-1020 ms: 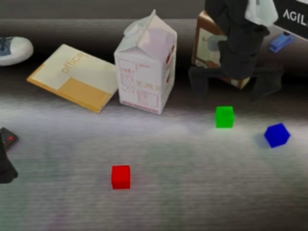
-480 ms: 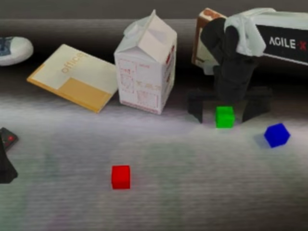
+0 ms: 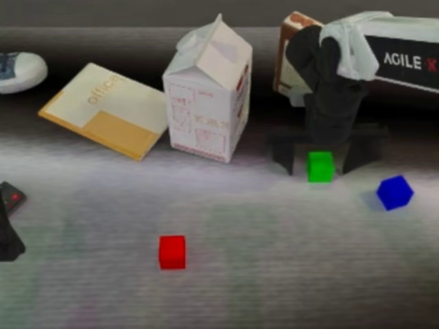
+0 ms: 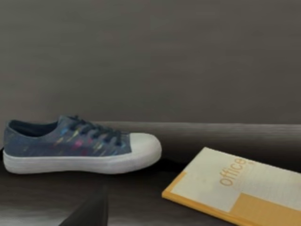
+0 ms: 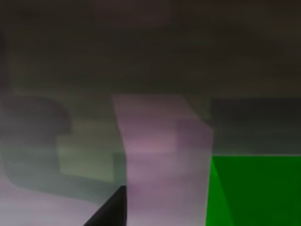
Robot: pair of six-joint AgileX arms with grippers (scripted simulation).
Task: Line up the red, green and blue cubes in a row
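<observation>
Right claw (image 3: 320,156) spread open astride the green cube (image 3: 320,166); cube sits square, edges table-aligned.

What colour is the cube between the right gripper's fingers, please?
Bright green cube, clearest in the top view.

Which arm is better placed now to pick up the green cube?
The right arm. Its right gripper is over the green cube with jaws open on either side. The left gripper sits far off at the table's left edge.
</observation>
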